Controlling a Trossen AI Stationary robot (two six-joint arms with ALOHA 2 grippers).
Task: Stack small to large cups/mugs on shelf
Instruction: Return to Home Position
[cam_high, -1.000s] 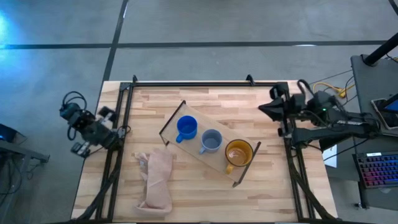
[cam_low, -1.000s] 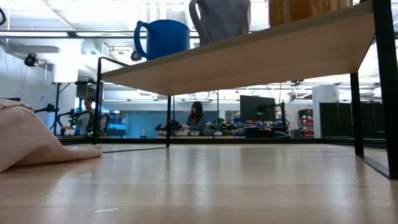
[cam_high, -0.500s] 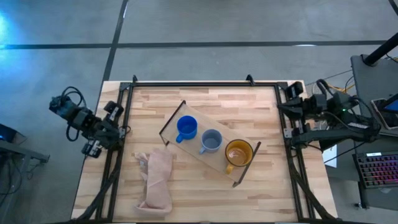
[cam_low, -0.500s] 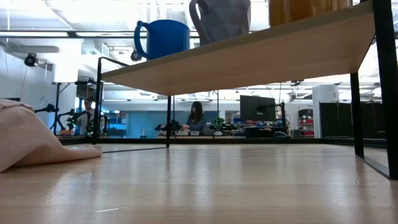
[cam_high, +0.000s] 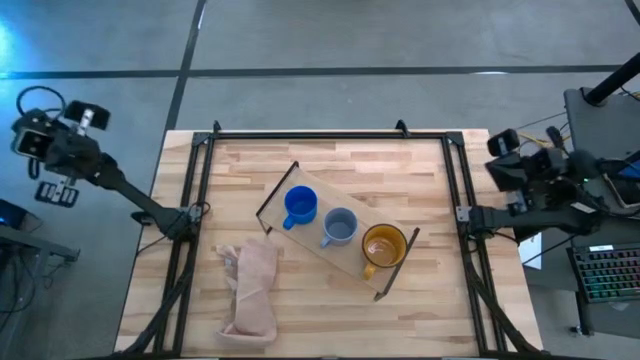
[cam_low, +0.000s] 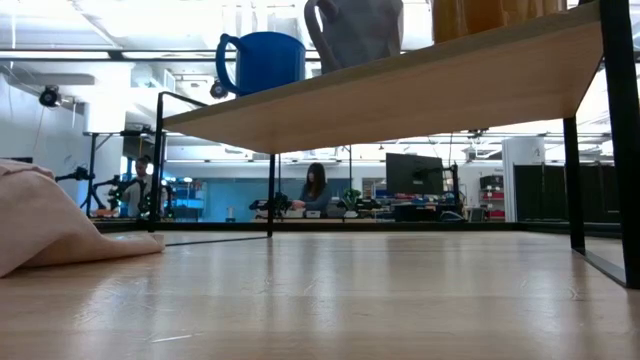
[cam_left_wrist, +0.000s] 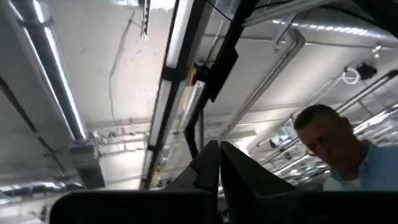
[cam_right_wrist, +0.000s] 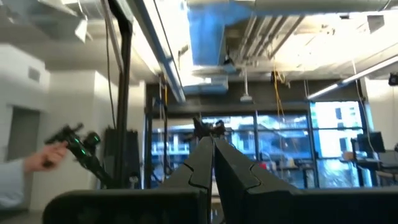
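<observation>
three mugs (cam_high: 340, 227) upright, row on shelf (cam_high: 328, 196)

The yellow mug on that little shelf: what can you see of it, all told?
The yellow mug is yellow-orange, glossy like glazed ceramic, round and open-topped, looking the largest of three. It stands upright at one end of the wooden shelf, next to its black end frame, beside the grey-blue mug. Its handle juts toward the shelf's long edge. From table height only its base shows.
</observation>
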